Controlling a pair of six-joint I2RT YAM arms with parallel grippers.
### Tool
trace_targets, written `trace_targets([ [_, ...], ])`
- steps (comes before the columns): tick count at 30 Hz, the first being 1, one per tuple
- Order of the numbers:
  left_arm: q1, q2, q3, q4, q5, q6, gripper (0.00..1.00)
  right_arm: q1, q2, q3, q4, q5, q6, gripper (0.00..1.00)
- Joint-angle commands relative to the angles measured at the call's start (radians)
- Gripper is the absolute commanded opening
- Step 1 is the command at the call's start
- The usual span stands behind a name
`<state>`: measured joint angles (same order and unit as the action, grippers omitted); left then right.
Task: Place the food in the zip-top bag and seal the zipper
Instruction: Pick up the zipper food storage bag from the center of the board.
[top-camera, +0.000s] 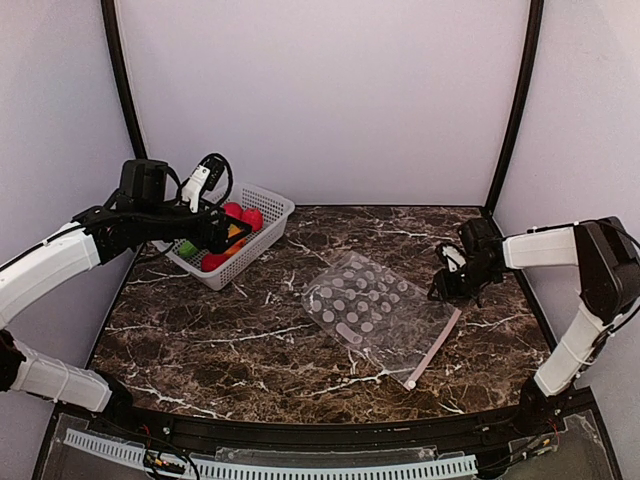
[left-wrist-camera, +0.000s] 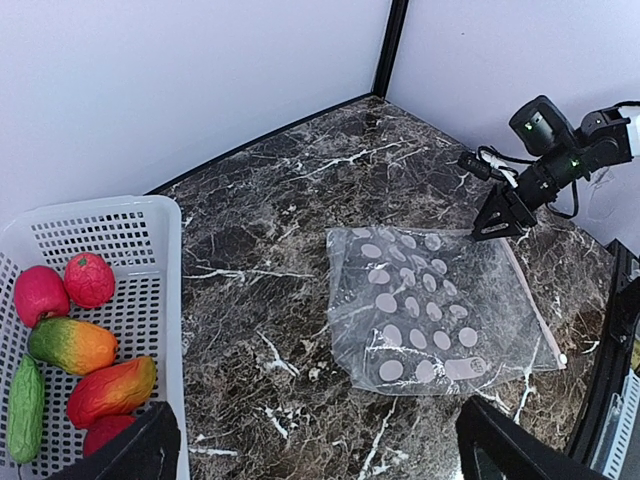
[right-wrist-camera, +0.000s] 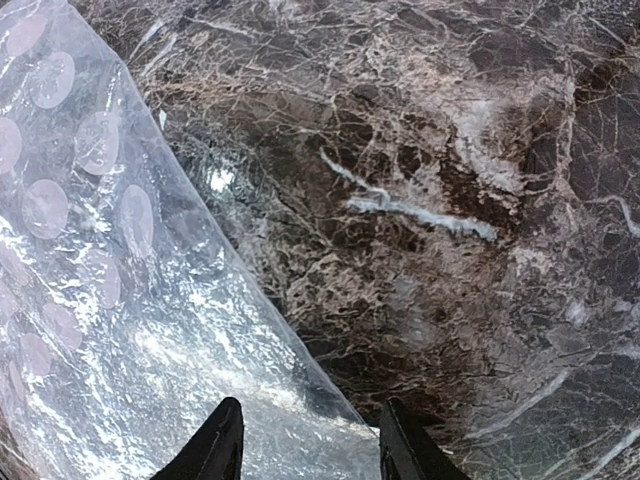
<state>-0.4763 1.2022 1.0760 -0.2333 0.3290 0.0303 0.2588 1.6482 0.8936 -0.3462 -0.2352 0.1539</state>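
Note:
The food lies in a white lattice basket (top-camera: 262, 208) at the back left: three red round pieces (left-wrist-camera: 40, 293), an orange-yellow-green piece, a red-orange piece and a green cucumber-like piece (left-wrist-camera: 25, 408). My left gripper (top-camera: 222, 235) hovers over the basket, open and empty, and its fingers (left-wrist-camera: 130, 455) show wide apart. The zip-top bag (top-camera: 375, 310) lies flat and empty mid-table. Its pinkish zipper (top-camera: 440, 345) runs along the right edge, with the white slider (top-camera: 409, 383) at the near end. My right gripper (top-camera: 445, 285) is low at the bag's far right corner, open, with the bag's edge (right-wrist-camera: 300, 370) between its fingers (right-wrist-camera: 215, 445).
The marble table (top-camera: 230, 340) has walls at the back and sides, with black posts in the corners. The basket stands against the left back corner. A black rail runs along the near edge.

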Motion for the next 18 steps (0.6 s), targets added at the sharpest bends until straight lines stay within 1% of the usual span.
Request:
trace_targets([
  [1,-0.004,-0.001,-0.008,0.0,0.02,-0.006,0.97,-0.004,0.013,0.025,-0.004,0.003,-0.031,0.46],
  [13,-0.004,-0.003,-0.006,-0.005,0.02,-0.007,0.97,-0.002,0.086,0.069,-0.005,-0.024,-0.048,0.48],
  [16,-0.004,-0.005,-0.006,-0.005,0.019,-0.006,0.97,0.002,0.076,0.067,-0.019,-0.05,-0.04,0.47],
  [18,-0.004,-0.006,-0.006,-0.005,0.018,-0.007,0.97,0.018,0.064,0.061,-0.04,-0.068,-0.036,0.44],
])
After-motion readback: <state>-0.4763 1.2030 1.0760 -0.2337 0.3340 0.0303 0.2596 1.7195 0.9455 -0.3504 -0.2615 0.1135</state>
